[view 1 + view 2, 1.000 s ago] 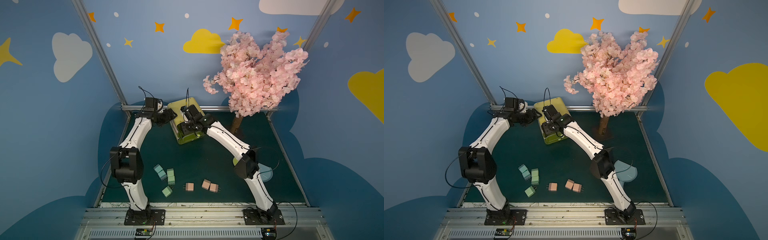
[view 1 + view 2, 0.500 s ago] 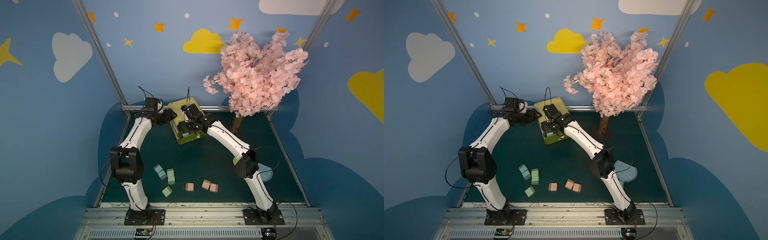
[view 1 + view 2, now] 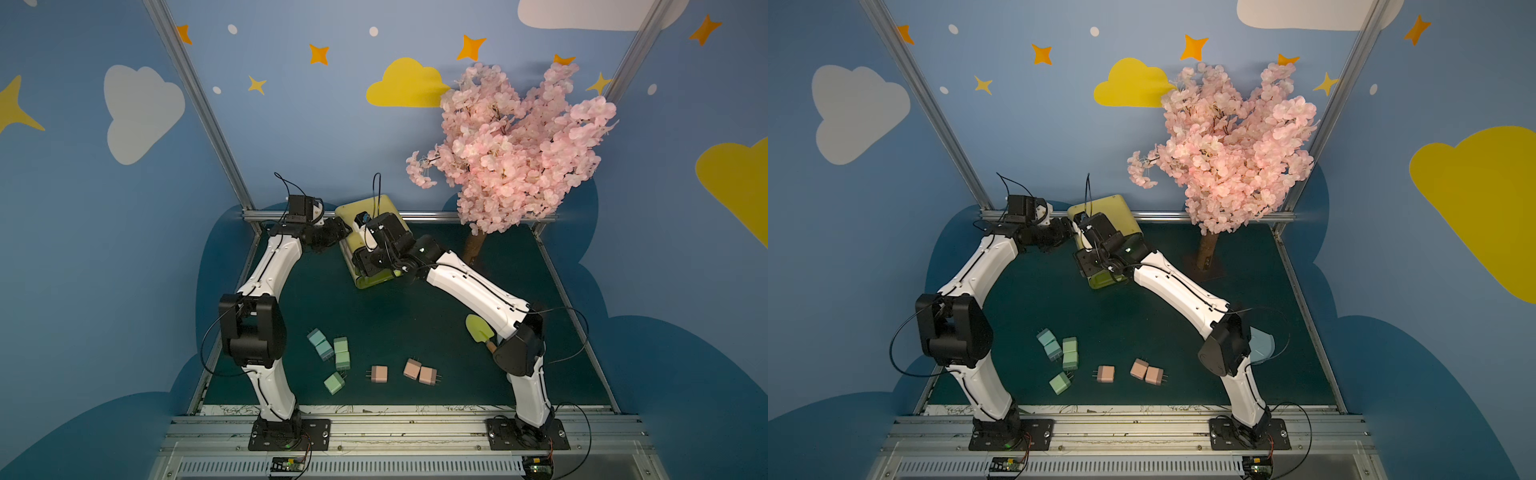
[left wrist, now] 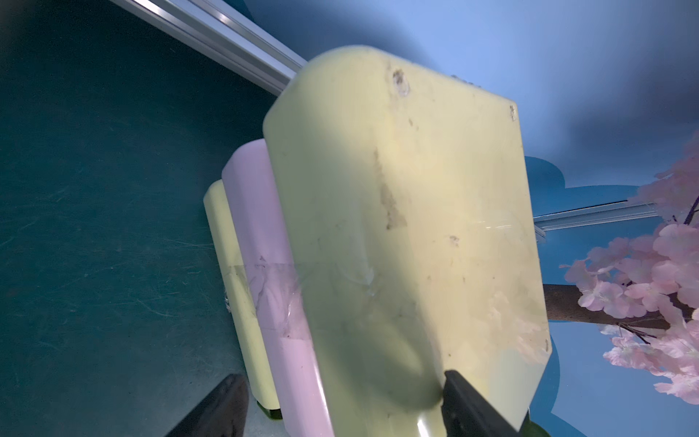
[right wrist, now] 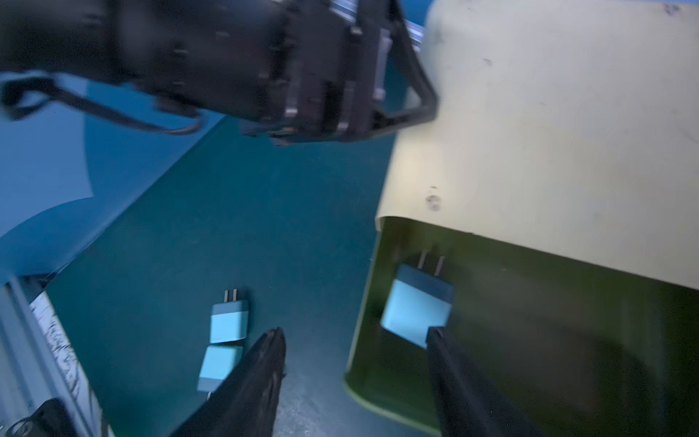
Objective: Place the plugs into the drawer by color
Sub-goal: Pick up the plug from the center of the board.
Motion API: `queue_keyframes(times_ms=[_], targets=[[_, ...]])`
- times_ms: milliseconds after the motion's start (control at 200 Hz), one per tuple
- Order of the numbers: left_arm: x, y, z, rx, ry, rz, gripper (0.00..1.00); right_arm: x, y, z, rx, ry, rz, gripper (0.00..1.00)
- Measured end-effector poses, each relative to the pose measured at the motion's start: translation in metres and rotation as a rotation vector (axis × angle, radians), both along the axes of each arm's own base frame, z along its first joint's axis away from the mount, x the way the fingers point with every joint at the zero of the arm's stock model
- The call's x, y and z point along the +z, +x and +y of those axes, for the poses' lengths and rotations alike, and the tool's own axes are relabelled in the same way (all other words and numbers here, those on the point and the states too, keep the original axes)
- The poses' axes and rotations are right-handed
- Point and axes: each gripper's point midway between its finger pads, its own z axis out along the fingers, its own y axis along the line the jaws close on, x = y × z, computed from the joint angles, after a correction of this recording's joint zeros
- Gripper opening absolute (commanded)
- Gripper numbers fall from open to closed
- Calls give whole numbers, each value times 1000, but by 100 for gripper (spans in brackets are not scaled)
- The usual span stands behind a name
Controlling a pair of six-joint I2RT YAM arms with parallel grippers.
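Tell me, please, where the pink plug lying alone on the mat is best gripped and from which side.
Probably from straight above, closing on the body of the lone pink plug, across the two flat faces flanking the prongs. It lies flat, prongs level and pointing to the robot's left, with bare mat around it for clearance.

A booth with blue walls (image 3: 104,249) painted as a cartoon sky.
A white cloud (image 3: 137,112), a yellow cloud (image 3: 405,85) and orange stars (image 3: 471,47) dot them; metal posts (image 3: 201,112) run up the back corners. The floor is a dark green mat (image 3: 374,320); a pink blossom tree (image 3: 519,141) stands at the back.
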Motion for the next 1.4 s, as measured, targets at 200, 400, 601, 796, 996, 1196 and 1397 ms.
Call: queue_keyframes(times_ms=[200, 400, 601, 796, 996, 1196, 1397], targets=[[0, 0, 0, 0, 0, -1, 82, -31, -55, 48, 139, -3, 25, 61], [0, 0, 0, 1, 3, -2, 82, -115, -94, 90, 253, -88, 132, 59], [0, 0, 0, 2, 4, -2, 82, -183, -107, 109, 291, -159, 217, 62], [0, 0, 0, 1, 4, -2, 82, -197, -106, 130, 312, -154, 226, 72], [0, 0, 0, 3, 5, -2, 82, -200, -107, 134, 329, -165, 215, 74], [0, 0, 0, 3, 5, -2, 82, -215, -116, 138, 343, -189, 226, 74], [0, 0, 0, 2, 5, -2, 82, -239, -121, 135, 346, -235, 252, 68]])
